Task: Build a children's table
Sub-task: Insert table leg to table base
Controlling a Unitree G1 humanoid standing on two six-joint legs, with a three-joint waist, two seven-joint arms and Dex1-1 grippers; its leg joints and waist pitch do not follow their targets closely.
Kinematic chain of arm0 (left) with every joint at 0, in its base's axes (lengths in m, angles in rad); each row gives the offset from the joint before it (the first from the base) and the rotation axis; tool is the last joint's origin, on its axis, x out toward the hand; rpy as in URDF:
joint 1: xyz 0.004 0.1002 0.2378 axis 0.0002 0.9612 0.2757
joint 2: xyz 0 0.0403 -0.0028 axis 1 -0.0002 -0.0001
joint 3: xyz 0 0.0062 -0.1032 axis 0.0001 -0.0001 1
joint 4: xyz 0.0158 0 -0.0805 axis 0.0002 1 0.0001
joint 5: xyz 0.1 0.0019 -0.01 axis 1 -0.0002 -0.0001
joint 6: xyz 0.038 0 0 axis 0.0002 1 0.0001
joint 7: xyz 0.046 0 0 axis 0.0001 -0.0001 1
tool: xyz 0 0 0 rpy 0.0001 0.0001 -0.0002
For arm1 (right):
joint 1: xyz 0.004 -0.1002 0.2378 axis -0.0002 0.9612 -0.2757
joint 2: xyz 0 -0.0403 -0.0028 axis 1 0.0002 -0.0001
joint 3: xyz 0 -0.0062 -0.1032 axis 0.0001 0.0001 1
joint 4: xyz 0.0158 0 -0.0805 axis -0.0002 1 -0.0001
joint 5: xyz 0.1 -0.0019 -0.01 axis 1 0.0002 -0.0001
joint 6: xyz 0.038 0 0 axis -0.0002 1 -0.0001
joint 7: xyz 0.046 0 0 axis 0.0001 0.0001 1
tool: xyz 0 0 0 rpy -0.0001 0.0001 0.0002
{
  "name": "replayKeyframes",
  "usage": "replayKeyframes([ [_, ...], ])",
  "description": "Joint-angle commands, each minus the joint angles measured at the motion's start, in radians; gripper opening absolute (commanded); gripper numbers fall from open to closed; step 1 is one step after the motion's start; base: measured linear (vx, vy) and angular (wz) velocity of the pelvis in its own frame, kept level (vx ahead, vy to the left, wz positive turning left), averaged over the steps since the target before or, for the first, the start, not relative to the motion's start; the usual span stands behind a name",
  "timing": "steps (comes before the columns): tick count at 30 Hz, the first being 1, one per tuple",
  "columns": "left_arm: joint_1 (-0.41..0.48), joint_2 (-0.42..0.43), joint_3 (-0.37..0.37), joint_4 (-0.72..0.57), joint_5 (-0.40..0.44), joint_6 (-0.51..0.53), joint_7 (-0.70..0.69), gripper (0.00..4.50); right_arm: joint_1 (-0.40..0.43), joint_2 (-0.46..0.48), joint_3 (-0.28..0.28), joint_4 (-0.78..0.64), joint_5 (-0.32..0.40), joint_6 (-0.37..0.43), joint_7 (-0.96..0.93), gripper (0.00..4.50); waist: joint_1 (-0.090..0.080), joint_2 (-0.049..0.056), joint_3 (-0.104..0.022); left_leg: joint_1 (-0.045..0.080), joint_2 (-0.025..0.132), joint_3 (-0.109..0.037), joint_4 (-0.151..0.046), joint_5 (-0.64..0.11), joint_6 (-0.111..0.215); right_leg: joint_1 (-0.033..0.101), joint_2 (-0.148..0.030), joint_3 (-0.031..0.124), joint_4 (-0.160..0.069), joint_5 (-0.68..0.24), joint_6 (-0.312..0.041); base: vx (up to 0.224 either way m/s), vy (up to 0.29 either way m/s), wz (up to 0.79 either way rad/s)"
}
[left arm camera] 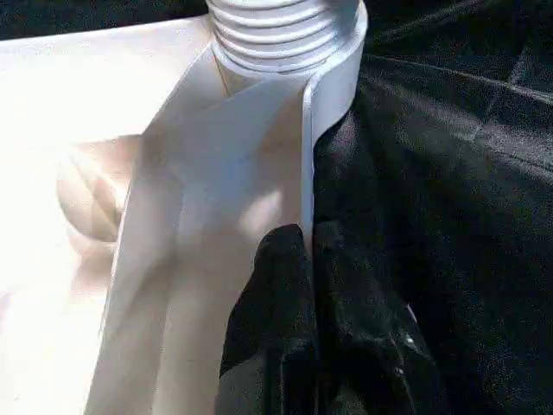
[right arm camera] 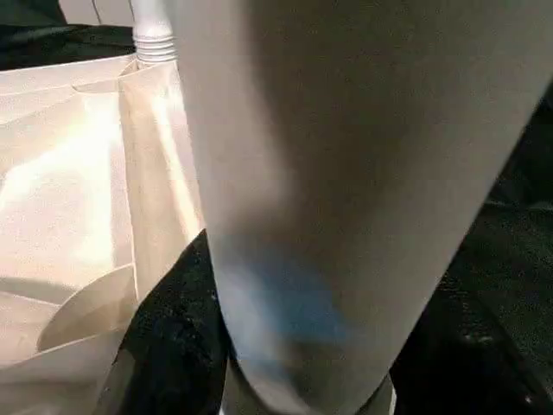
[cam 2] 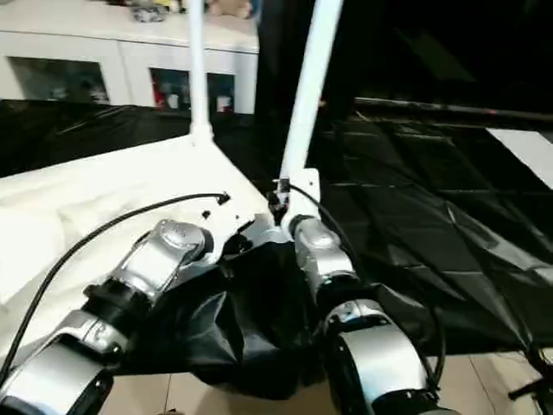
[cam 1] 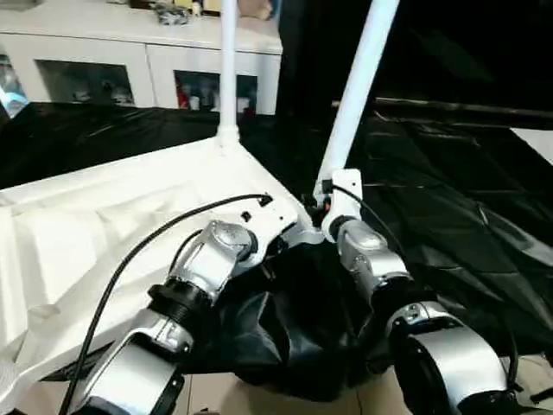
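The white table top point(cam 1: 104, 225) lies underside up on a black sheet. One white leg point(cam 1: 228, 69) stands upright in the far corner socket. A second leg point(cam 1: 356, 95) leans right from the near corner socket point(cam 1: 313, 226). My right gripper point(cam 1: 328, 207) is at this leg's lower end; in the right wrist view the leg point(right arm camera: 328, 173) sits close between the dark fingers point(right arm camera: 173, 346), so the gripper is shut on it. My left gripper point(left arm camera: 307, 238) is shut on the top's thin rim point(left arm camera: 307, 130), just below the threaded leg end point(left arm camera: 276, 35).
A white glass-door cabinet point(cam 1: 130, 60) stands along the back wall. The black sheet point(cam 1: 449, 199) spreads wide to the right and hangs bunched point(cam 1: 285, 337) over the front edge between my forearms. A pale patch point(cam 1: 537, 140) shows at the far right.
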Motion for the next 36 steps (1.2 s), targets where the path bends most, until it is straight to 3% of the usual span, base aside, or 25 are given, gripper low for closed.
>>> replayKeyframes([
  [1,0.001,-0.008,-0.022,-0.018,0.006,0.0,0.01,0.0,0.068,0.036,0.008,0.142,-0.003,0.128,0.014,1.91,-0.002,0.022,-0.022,0.016,0.059,-0.033,-0.097,-0.511,-0.043,-0.008,-0.082,0.061,-0.107,-0.416,-0.095,0.0,0.0,0.0],
  [6,0.003,0.027,-0.019,-0.042,0.012,0.004,-0.011,0.0,0.06,0.04,0.014,0.146,-0.024,0.12,0.021,1.91,-0.005,0.03,-0.021,0.014,0.059,-0.033,-0.1,-0.514,-0.046,-0.011,-0.079,0.062,-0.105,-0.408,-0.094,0.0,0.0,0.0],
  [9,0.007,0.025,-0.023,-0.045,0.012,0.003,-0.009,0.0,0.06,0.035,0.018,0.146,-0.036,0.113,0.025,1.91,-0.006,0.029,-0.019,0.016,0.059,-0.032,-0.1,-0.525,-0.047,-0.013,-0.079,0.063,-0.108,-0.416,-0.093,0.0,0.0,0.0],
  [12,0.002,0.032,-0.028,-0.052,0.003,-0.02,-0.03,0.0,0.045,0.025,-0.011,0.131,-0.014,0.103,0.056,1.91,-0.007,0.03,-0.019,0.018,0.059,-0.035,-0.101,-0.544,-0.045,-0.015,-0.08,0.063,-0.11,-0.439,-0.087,0.0,0.0,0.0],
  [13,0.001,0.033,-0.03,-0.052,0.001,-0.03,-0.036,0.0,0.043,0.021,-0.012,0.129,-0.013,0.099,0.061,2.47,-0.008,0.029,-0.018,0.016,0.059,-0.035,-0.101,-0.541,-0.044,-0.015,-0.079,0.062,-0.11,-0.434,-0.088,0.0,0.0,0.0],
  [17,0.005,0.049,-0.035,-0.068,-0.013,-0.066,-0.079,0.0,0.027,0.005,-0.027,0.113,-0.003,0.073,0.09,2.7,-0.006,0.029,-0.019,0.018,0.061,-0.032,-0.1,-0.527,-0.041,-0.017,-0.081,0.066,-0.109,-0.415,-0.097,0.0,0.0,0.0],
  [20,0.008,0.057,-0.039,-0.075,-0.018,-0.085,-0.097,0.0,0.021,-0.002,-0.029,0.101,-0.005,0.063,0.108,2.89,-0.004,0.028,-0.023,0.008,0.064,-0.026,-0.101,-0.43,-0.032,-0.007,-0.077,0.069,-0.094,-0.303,-0.122,0.0,0.0,0.0],
  [21,0.008,0.061,-0.039,-0.076,-0.02,-0.098,-0.104,0.0,0.018,-0.006,-0.028,0.093,-0.007,0.054,0.12,3.08,-0.004,0.026,-0.023,0.008,0.064,-0.021,-0.1,-0.404,-0.026,-0.008,-0.073,0.069,-0.091,-0.272,-0.13,0.0,0.0,0.0],
  [22,0.01,0.066,-0.038,-0.079,-0.023,-0.096,-0.108,0.0,0.013,-0.011,-0.03,0.085,-0.005,0.051,0.139,3.08,-0.005,0.016,-0.023,0.01,0.063,-0.013,-0.097,-0.395,-0.015,-0.01,-0.074,0.073,-0.094,-0.292,-0.132,0.0,0.0,0.0],
  [23,0.011,0.067,-0.038,-0.08,-0.023,-0.095,-0.108,0.0,0.011,-0.012,-0.031,0.083,-0.005,0.051,0.143,3.14,-0.004,0.017,-0.023,0.012,0.063,-0.012,-0.096,-0.389,-0.01,-0.011,-0.075,0.075,-0.094,-0.31,-0.133,0.0,0.0,0.0],
  [24,0.013,0.071,-0.037,-0.083,-0.026,-0.1,-0.113,0.0,0.008,-0.017,-0.033,0.075,-0.005,0.041,0.162,3.14,-0.004,0.009,-0.024,0.014,0.065,-0.007,-0.094,-0.376,-0.003,-0.015,-0.077,0.079,-0.099,-0.336,-0.136,0.0,0.0,0.0],
  [25,0.013,0.072,-0.037,-0.084,-0.026,-0.1,-0.114,0.0,0.008,-0.018,-0.033,0.074,-0.005,0.04,0.164,3.22,0.001,0.015,-0.027,0.01,0.065,-0.007,-0.092,-0.334,0.003,-0.011,-0.079,0.08,-0.094,-0.313,-0.143,0.0,0.0,0.0],
  [26,0.013,0.075,-0.035,-0.087,-0.027,-0.1,-0.116,0.0,0.006,-0.022,-0.033,0.069,-0.003,0.035,0.178,3.37,0.002,0.008,-0.03,0.007,0.065,-0.004,-0.091,-0.3,0.008,-0.007,-0.078,0.08,-0.091,-0.278,-0.147,0.0,0.0,0.0],
  [27,0.014,0.081,-0.032,-0.093,-0.029,-0.101,-0.122,0.0,0.004,-0.028,-0.033,0.059,0.0,0.03,0.204,3.48,0.006,0.002,-0.039,0.004,0.066,0.0,-0.088,-0.221,0.02,0.001,-0.072,0.076,-0.077,-0.174,-0.161,0.0,0.0,0.0],
  [28,0.014,0.085,-0.03,-0.096,-0.031,-0.101,-0.126,0.0,0.003,-0.031,-0.033,0.053,0.002,0.027,0.22,3.54,0.006,0.006,-0.04,0.003,0.064,0.006,-0.084,-0.181,0.037,-0.002,-0.066,0.074,-0.07,-0.101,-0.179,0.0,0.0,0.0],
  [29,0.016,0.094,-0.03,-0.101,-0.035,-0.114,-0.138,0.0,0.004,-0.038,-0.03,0.04,0.001,0.023,0.253,3.58,0.007,0.009,-0.04,-0.002,0.062,0.01,-0.079,-0.174,0.039,-0.003,-0.065,0.075,-0.064,-0.047,-0.194,0.0,0.0,0.0],
  [31,0.02,0.106,-0.029,-0.106,-0.04,-0.126,-0.153,0.0,0.009,-0.048,-0.022,0.019,0.001,0.019,0.297,3.81,0.008,0.009,-0.046,-0.011,0.061,0.01,-0.074,-0.123,0.046,0.007,-0.062,0.073,-0.052,0.031,-0.197,0.0,0.0,0.0],
  [33,0.026,0.124,-0.032,-0.109,-0.044,-0.148,-0.175,0.0,0.02,-0.065,-0.005,-0.013,-0.004,0.01,0.352,3.96,0.008,0.005,-0.051,-0.014,0.054,0.016,-0.059,-0.037,0.072,0.008,-0.048,0.069,-0.037,0.188,-0.203,0.0,0.0,0.0],
  [35,0.032,0.143,-0.038,-0.114,-0.048,-0.174,-0.202,0.0,0.034,-0.089,0.011,-0.05,-0.012,0.004,0.395,4.02,0.01,0.005,-0.052,-0.014,0.051,0.017,-0.056,-0.018,0.087,0.008,-0.044,0.068,-0.033,0.238,-0.211,0.0,0.0,0.0],
  [36,0.033,0.153,-0.042,-0.113,-0.05,-0.183,-0.217,0.0,0.045,-0.106,0.023,-0.076,-0.017,0.007,0.424,4.28,0.009,0.004,-0.052,-0.014,0.051,0.018,-0.054,-0.023,0.094,0.008,-0.044,0.068,-0.032,0.243,-0.214,0.0,0.0,0.0],
])
